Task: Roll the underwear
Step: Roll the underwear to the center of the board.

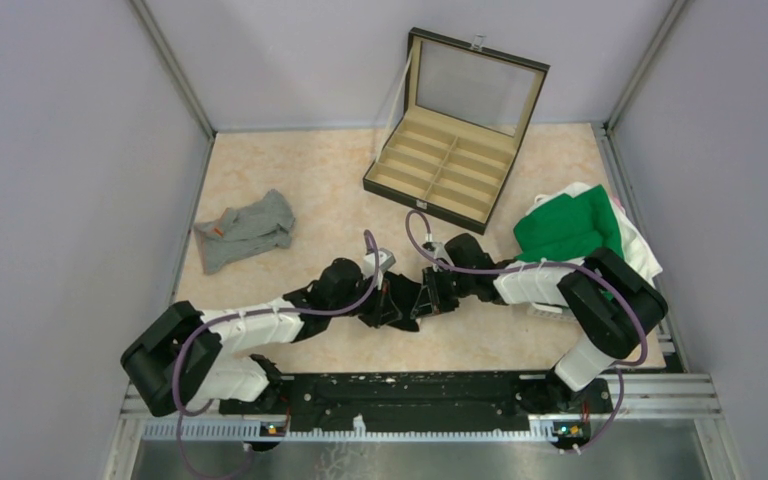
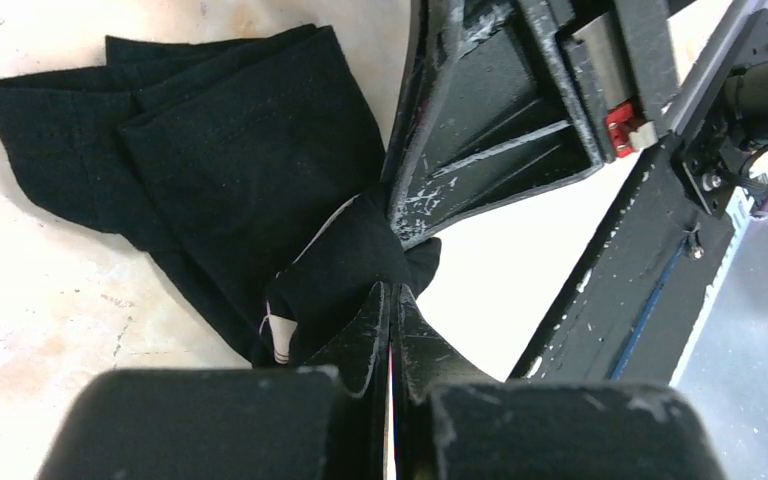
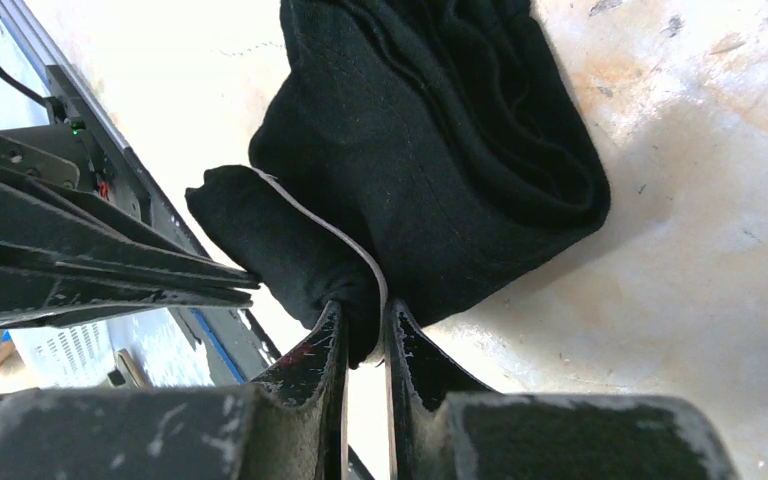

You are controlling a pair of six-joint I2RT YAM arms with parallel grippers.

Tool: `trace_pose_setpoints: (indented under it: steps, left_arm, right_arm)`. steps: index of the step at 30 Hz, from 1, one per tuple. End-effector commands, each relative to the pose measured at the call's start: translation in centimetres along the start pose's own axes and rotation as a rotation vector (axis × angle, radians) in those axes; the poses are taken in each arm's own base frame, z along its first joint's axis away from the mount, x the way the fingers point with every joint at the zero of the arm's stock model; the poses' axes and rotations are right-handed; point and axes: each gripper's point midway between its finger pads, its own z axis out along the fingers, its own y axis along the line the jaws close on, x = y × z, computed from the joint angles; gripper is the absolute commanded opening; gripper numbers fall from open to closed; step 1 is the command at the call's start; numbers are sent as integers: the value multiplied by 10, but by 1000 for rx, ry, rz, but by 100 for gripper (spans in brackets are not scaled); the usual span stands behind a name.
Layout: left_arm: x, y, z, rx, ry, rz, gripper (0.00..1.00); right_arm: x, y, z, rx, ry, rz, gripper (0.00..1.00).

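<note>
The black underwear [image 2: 240, 150] lies folded on the tabletop, with one bunched corner between both grippers. My left gripper [image 2: 393, 288] is shut, its empty tips against that bunched corner. Opposite it, my right gripper [image 3: 365, 315] is slightly open around a fold of the same black underwear [image 3: 440, 150], a pale waistband edge running between its jaws. In the top view the two grippers meet tip to tip, left gripper [image 1: 388, 300] and right gripper [image 1: 424, 297], and they hide most of the black garment. The grey underwear [image 1: 246, 230] with its orange label lies crumpled at the left.
An open compartmented case [image 1: 442, 172] stands at the back centre with its lid up. A pile of green and white cloth [image 1: 575, 228] sits at the right, near the right arm's elbow. Grey walls close in both sides, and a metal rail [image 1: 410, 395] runs along the near edge.
</note>
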Motion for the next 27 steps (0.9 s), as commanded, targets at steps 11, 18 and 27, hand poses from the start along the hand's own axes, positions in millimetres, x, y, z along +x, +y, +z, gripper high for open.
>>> trace_pose_setpoints:
  steps: [11, 18, 27]
  left_arm:
    - [0, 38, 11, -186, -29, -20, 0]
    - [9, 54, 8, -267, -23, -50, 0]
    - [12, 58, 12, -277, -9, -58, 0]
  right_arm:
    - [-4, -33, -4, 164, -27, 5, 18]
    - [-13, -22, -18, 168, -54, -14, 26]
    - [-23, -26, -35, 250, -101, -49, 28]
